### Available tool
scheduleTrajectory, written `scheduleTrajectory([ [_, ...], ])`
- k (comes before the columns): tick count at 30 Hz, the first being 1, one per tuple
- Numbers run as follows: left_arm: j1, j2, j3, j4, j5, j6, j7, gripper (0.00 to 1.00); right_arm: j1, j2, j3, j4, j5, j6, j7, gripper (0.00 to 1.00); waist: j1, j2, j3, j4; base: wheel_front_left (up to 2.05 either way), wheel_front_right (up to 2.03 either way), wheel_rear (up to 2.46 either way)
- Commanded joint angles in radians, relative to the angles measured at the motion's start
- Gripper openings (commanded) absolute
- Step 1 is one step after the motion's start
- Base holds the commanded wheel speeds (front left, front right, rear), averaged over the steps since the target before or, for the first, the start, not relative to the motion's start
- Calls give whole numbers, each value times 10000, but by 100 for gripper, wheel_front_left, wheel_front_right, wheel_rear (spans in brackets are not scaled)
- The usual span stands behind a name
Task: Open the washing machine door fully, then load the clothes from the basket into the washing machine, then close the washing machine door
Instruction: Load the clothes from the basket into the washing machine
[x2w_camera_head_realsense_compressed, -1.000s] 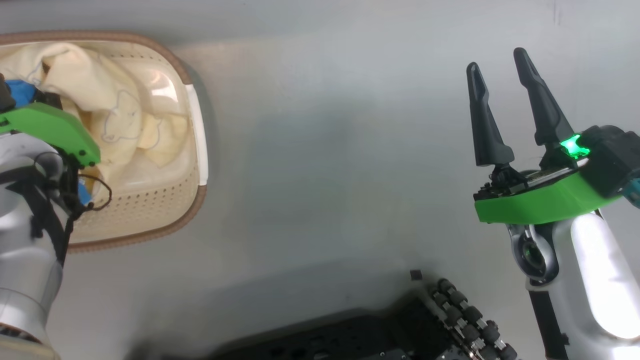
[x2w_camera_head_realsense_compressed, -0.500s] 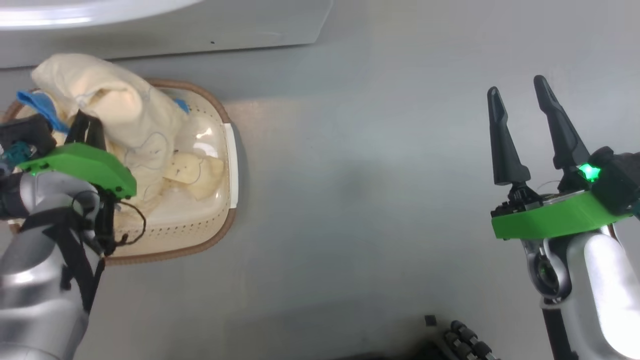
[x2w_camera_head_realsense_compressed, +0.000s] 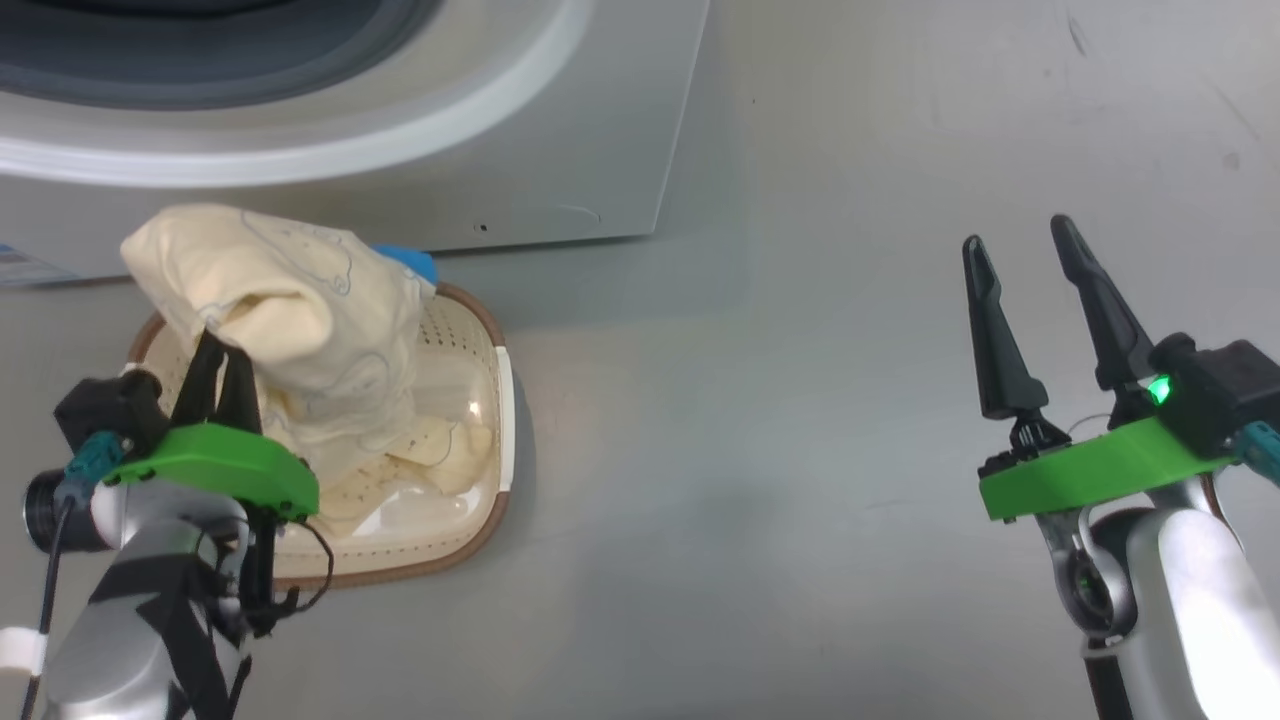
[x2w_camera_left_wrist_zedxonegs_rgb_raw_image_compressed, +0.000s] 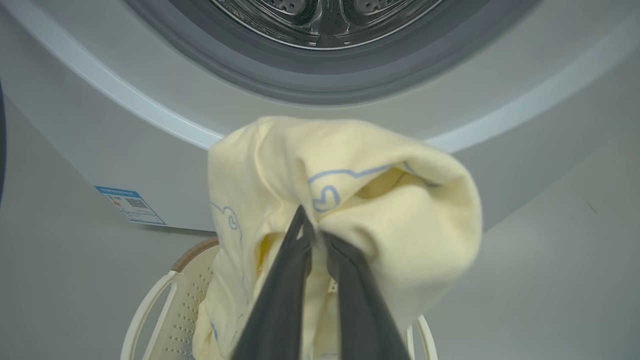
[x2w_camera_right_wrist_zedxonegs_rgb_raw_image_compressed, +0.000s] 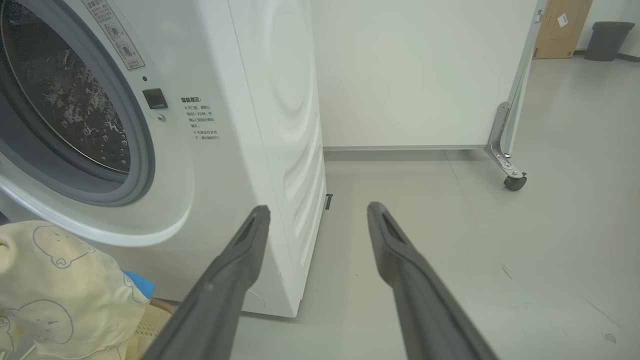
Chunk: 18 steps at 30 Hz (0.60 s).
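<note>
Left gripper (x2w_camera_head_realsense_compressed: 222, 345) pinches one cream garment (x2w_camera_head_realsense_compressed: 300, 300) above one basket (x2w_camera_head_realsense_compressed: 470, 548); right gripper (x2w_camera_head_realsense_compressed: 1015, 232) gapes empty.

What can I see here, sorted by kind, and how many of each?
Big white front-loading washing machine: 1
Small cream perforated plastic basket: 1
Lifted cream-yellow fabric bundle: 1
Robot hands with two dark fingers, left hand and right hand: 2
Total: 5

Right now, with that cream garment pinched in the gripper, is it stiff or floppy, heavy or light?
Probably floppy: the garment droops in folds around the shut left gripper, its tail reaching into the basket. Likely light: a narrow fingertip pinch carries it. It could swing or snag when moved.
</note>
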Motion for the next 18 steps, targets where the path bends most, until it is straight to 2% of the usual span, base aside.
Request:
scheduleTrajectory([
  [1,217,286,439,-465,141,71,-140,0,236,-83,171,-255,-74,17,80,100,2,-1,-603,102,0,0,0],
  [10,1666,150,618,-1719,546,324,-141,0,987,-83,-77,-309,-196,17,494,100,2,-1,-1994,306,0,0,0],
  [18,2517,259,664,-2451,552,641,-44,0,1567,-83,-192,-489,-165,17,914,100,2,-1,-2945,397,0,0,0],
])
